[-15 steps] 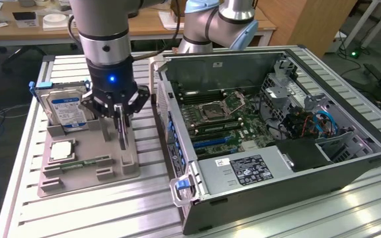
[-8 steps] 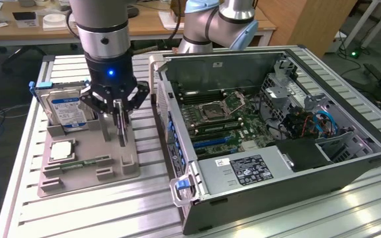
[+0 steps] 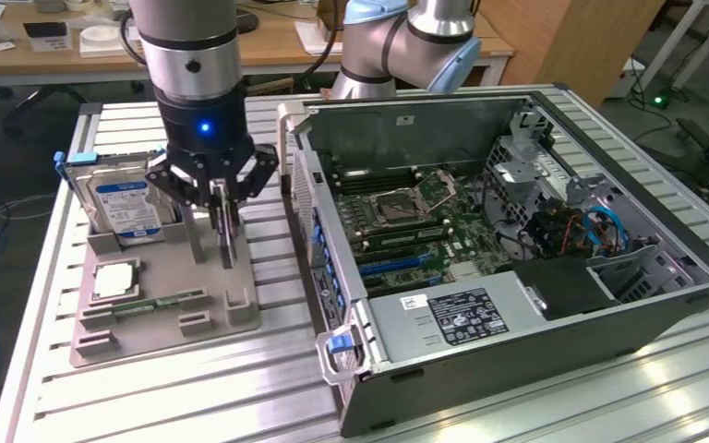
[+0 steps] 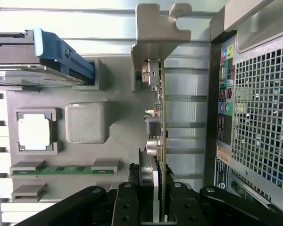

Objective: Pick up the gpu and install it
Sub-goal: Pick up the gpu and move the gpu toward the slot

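Observation:
The gpu [image 3: 225, 242] is a thin dark card standing on edge over the grey holder tray [image 3: 237, 318], between the tray's hard drive slot and the computer case. My gripper [image 3: 222, 198] reaches down from above and is shut on the card's upper edge. In the wrist view the gpu [image 4: 159, 117] appears edge-on, with its silvery metal bracket [image 4: 155, 33] at the far end, and my black fingers [image 4: 127, 207] sit on both sides of it. I cannot tell whether the card's lower edge still touches the tray.
The tray also holds a blue-labelled hard drive [image 3: 121, 203], a processor chip [image 3: 117, 277] and a green memory stick [image 3: 158, 303]. The open computer case [image 3: 650, 305] stands at the exterior view's right, motherboard [image 3: 416, 221] exposed. The case's rear panel [image 4: 259, 117] is close beside the card.

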`<state>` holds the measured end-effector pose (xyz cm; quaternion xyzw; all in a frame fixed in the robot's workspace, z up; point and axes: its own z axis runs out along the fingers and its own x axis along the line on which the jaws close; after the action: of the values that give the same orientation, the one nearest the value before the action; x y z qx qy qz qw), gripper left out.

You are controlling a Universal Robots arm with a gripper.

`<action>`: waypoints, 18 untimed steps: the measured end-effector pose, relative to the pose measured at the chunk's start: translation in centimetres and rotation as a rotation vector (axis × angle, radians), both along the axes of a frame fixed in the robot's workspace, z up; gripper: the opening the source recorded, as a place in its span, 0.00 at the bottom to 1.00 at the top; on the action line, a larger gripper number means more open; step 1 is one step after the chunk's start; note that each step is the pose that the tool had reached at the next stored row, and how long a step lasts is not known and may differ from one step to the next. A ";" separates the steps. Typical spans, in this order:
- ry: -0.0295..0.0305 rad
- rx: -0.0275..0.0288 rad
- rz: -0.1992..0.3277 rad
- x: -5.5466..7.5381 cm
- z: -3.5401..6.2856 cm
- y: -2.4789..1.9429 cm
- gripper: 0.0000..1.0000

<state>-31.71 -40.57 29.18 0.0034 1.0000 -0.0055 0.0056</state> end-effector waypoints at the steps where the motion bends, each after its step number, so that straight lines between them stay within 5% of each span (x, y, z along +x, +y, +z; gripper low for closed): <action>1: 0.0000 0.0000 0.000 0.0 0.14 0.00 0.28; 11: 0.0000 0.0000 0.000 0.0 2.00 0.00 0.28; 18: 0.0000 0.0000 0.000 0.0 2.32 0.00 0.28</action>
<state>-31.70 -40.57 31.50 0.0034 1.0000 -0.0055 0.0056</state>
